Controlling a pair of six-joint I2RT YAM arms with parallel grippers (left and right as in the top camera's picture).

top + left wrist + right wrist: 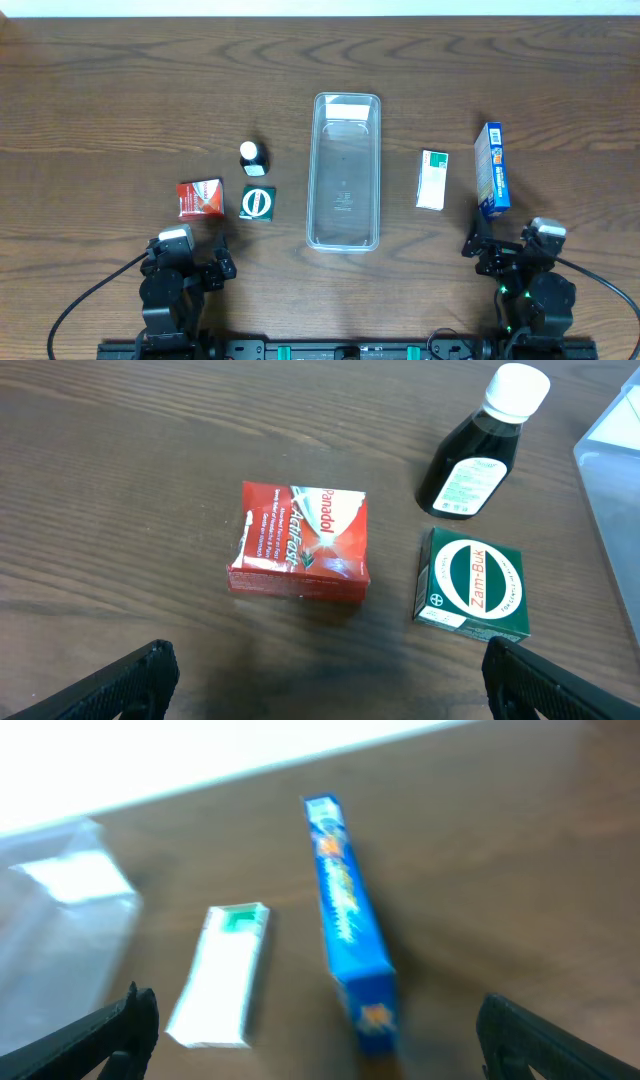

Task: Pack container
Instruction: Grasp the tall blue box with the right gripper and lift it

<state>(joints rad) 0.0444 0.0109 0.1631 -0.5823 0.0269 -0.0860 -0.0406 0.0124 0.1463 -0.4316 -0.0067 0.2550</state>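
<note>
Packing has not started, as far as the views show. The container [346,172] lies in the middle of the table with its long side running near to far, and it looks empty apart from a pale patch at its far end. All 5 items are on the wood outside it.

To its left are a red box [300,542] reading "Panadol", a green box [472,584] reading "Zam-Buk", and a dark bottle [478,450] with a white cap, whose label is too small to read. To its right are a white and green box [433,179] and a blue box [491,170] standing on its long edge; the print on both is blurred.

The left gripper [325,660] hangs near the red box with its jaws spread wide, gripping nothing. The right gripper [315,1015] is just as wide apart and bare, near the blue box.
</note>
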